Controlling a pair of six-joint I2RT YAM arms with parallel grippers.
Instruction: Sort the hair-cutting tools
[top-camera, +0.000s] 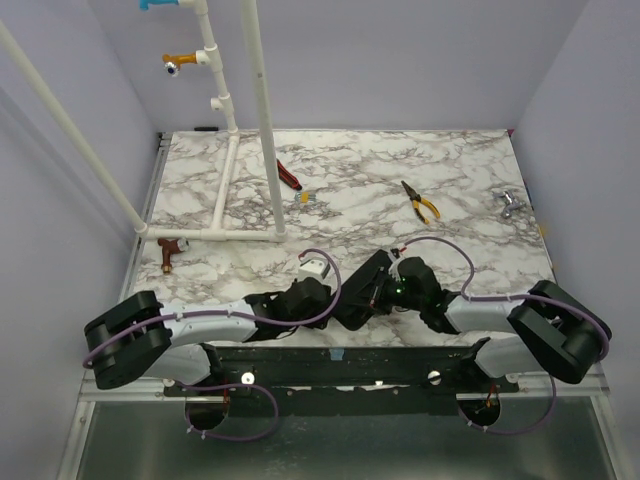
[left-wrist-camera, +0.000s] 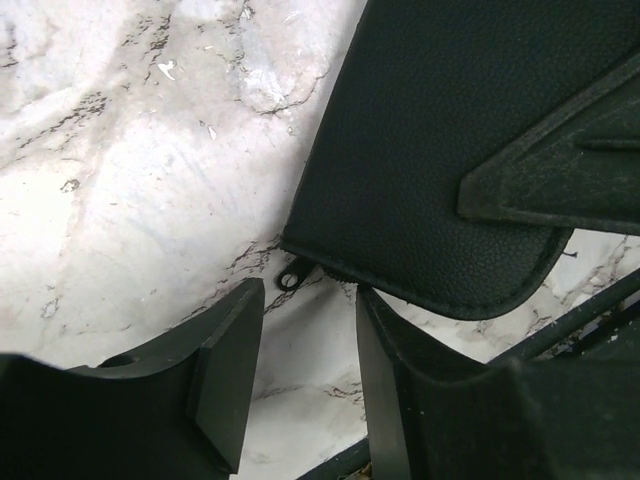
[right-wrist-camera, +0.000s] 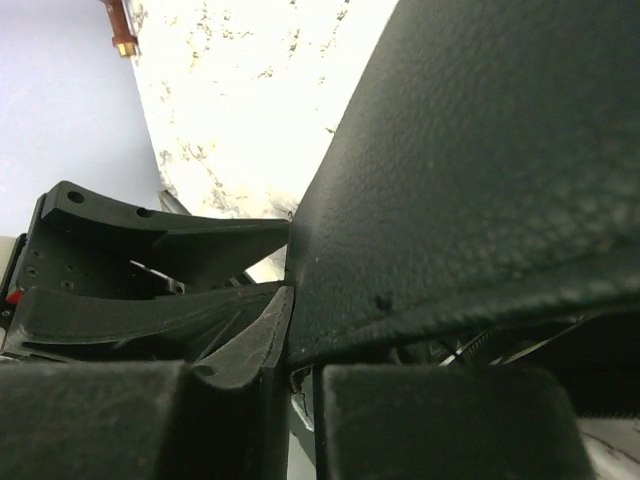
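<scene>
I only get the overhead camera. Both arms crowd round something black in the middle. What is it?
Observer: A black pouch. The left wrist camera shows a grained, leather-like skin and a piped edge.
Operator: Does it have a zip?
Observer: Yes, a small zip pull sticks out at one corner, over the marble table.
Operator: Has the left arm grabbed that?
Observer: No. The left gripper has its jaws open, and the pull sits just ahead of the gap, untouched.
</scene>
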